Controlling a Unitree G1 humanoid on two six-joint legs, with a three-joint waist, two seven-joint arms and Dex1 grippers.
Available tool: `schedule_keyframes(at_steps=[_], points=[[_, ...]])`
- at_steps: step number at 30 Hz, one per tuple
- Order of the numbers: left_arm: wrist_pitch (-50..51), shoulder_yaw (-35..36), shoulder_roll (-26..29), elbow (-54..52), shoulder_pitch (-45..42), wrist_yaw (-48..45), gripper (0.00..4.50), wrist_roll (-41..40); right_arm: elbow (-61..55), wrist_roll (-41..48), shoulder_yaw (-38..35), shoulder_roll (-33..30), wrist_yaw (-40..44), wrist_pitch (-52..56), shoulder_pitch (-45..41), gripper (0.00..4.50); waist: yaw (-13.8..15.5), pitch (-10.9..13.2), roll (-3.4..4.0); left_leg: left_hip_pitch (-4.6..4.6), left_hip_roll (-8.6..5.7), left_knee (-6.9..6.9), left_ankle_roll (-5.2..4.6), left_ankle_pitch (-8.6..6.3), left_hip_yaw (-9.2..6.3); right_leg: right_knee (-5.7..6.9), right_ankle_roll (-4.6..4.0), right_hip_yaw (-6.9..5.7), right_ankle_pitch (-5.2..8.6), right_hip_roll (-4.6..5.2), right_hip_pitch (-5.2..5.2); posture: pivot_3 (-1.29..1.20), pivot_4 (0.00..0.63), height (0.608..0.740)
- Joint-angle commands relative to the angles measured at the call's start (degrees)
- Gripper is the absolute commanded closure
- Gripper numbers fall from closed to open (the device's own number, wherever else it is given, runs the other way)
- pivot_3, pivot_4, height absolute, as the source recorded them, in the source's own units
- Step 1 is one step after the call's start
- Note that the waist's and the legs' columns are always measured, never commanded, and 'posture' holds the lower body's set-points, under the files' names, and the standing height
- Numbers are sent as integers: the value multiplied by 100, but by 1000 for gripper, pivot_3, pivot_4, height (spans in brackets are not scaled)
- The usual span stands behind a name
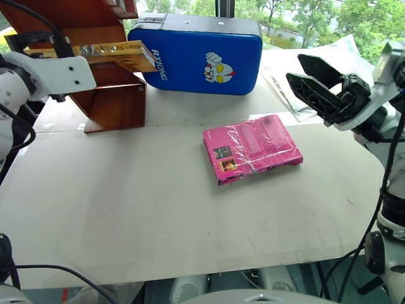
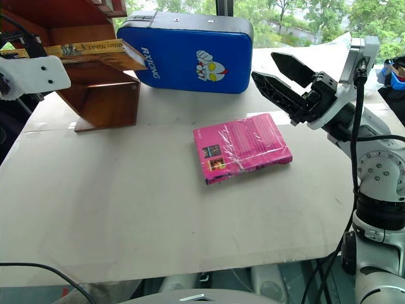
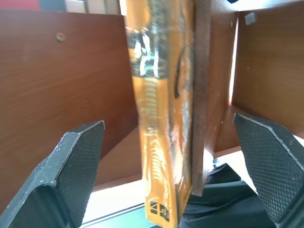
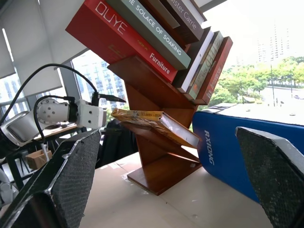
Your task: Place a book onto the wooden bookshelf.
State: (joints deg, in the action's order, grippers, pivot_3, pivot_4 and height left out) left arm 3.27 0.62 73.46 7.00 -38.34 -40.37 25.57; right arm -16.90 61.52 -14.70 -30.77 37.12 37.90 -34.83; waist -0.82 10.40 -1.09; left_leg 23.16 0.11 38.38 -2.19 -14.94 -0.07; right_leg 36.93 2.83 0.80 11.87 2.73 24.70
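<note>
The yellow-orange book in glossy wrap lies on a slanted panel of the reddish-brown wooden bookshelf at the table's far left. In the left wrist view my left gripper is open. Its fingers stand well apart on either side of the book without touching it, and the book lies flat against the shelf panel. My right gripper hangs open above the table's right side, holding nothing, and points toward the bookshelf.
A magenta-pink wrapped book lies flat on the white table, right of centre. A blue padded case stands at the back beside the shelf. Several books fill the upper slanted compartments. Papers lie at the back right.
</note>
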Motion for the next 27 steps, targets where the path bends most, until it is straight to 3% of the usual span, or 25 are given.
schedule_keyframes(at_steps=[1, 7, 12, 16, 20, 24, 27], points=[[221, 438, 143, -321, -59, 55, 52, -39, -53, 8, -84, -9, 19, -78, -134, 0, 0, 0, -1, 0, 0, 0, 0, 0, 0, 0, 0, 0, 0, 0, 0, 0, 150, 740], [686, 790, 115, -1014, -167, -506, 52, -612, -48, -103, -183, -247, 170, -23, 123, 0, 4, 0, -1, 1, 0, 1, 0, 0, -1, 0, 0, -1, 0, 0, 0, 0, 150, 740], [2804, 1481, -1371, -2513, -136, -906, 52, -2684, -54, -639, -291, -567, 464, -336, 917, 0, 69, -4, -1, 15, -5, 16, 0, 0, -12, -2, 1, -7, 0, 4, -3, 0, 150, 740], [3619, 1718, -2443, -3366, 1920, -1116, 52, -3654, 40, -1553, -286, -727, 746, -993, 1927, 0, -11, -38, 52, 24, -3, 46, -1, 0, -2, 2, 14, 10, -7, 4, 0, 0, 150, 740], [3027, 1563, -3555, -3153, 3618, -830, 52, -3905, 135, -2375, -187, -676, 847, -1707, 2861, 0, -93, -19, 8, -2, 14, 41, -9, -5, 15, 12, 14, 29, -6, -15, -3, 0, 150, 740], [2737, 1441, -4397, -3094, 4381, -516, 52, -4181, 461, -3055, -248, -606, 1014, -2518, 3795, 0, 15, -22, 3, -45, 15, 37, -8, -6, 11, 8, 10, 26, -4, -13, -45, 0, 150, 740], [2076, 1074, -4686, -3010, 5037, -141, 52, -3702, 807, -3296, -359, -484, 1221, -3091, 4313, 0, 40, -28, 4, -64, 13, 44, -9, -5, 17, 2, -13, 25, 8, -4, -69, 0, 150, 740]])
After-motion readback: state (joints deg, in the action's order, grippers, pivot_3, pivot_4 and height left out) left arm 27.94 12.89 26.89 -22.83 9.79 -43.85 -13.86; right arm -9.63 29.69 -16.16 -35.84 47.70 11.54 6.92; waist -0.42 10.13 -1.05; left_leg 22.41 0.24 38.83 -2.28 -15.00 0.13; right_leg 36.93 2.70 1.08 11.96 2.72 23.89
